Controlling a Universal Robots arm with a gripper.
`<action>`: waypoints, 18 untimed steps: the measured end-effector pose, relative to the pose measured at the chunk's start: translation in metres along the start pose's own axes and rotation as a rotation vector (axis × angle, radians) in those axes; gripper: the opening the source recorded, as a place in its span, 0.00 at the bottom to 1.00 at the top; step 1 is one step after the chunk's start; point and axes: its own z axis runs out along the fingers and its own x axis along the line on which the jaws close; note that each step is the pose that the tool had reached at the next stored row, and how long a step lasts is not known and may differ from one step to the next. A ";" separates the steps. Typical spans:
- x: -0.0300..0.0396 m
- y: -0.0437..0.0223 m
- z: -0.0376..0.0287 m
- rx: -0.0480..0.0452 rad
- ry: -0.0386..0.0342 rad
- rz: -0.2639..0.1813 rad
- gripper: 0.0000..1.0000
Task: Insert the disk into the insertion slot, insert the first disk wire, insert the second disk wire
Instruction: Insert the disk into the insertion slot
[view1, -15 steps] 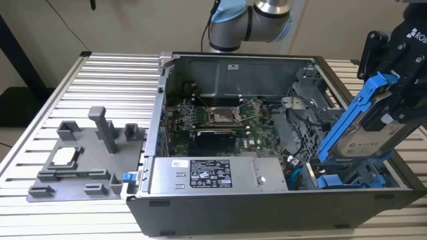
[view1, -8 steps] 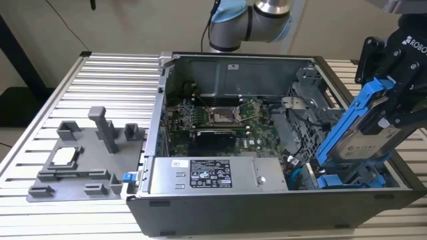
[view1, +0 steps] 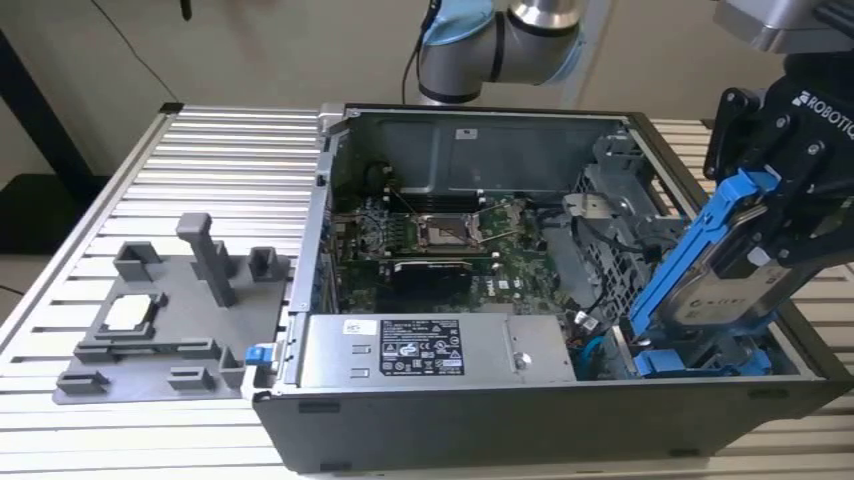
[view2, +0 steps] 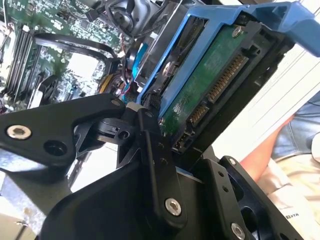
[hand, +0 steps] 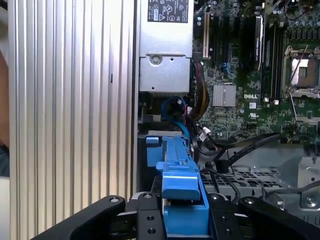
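Gripper (view1: 785, 215) is at the exterior view's right, over the open computer case (view1: 534, 425). Its jaws are clamped on the disk (view1: 727, 285), gripping the blue carrier's sides. In both wrist views we see the black fingers (hand: 149, 217) pressed against the carrier (hand: 177, 175). The second wrist view shows the disk's green circuit board and connector end (view2: 210, 85).

The disk is held steeply tilted, with its upper end at the gripper. Its lower end is down inside the case by the grey drive cage (view1: 617, 175), just above another blue carrier (view1: 694, 362). We cannot tell if the lower end is touching anything.

The power supply box (view1: 400, 350) lies along the case's near edge, with the motherboard (view1: 441, 240) behind it. Black cables (hand: 250, 145) run across near the cage. The case sits on a slatted aluminium table (view1: 200, 160), and a grey fixture tray (view1: 160, 320) lies at the exterior view's left.
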 end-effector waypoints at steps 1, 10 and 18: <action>0.0000 0.0000 0.0010 0.0000 -0.0001 0.000 0.33; 0.0000 -0.0018 0.0080 0.0000 -0.0001 0.006 0.33; 0.0000 -0.0028 0.0162 -0.0001 -0.0007 0.013 0.33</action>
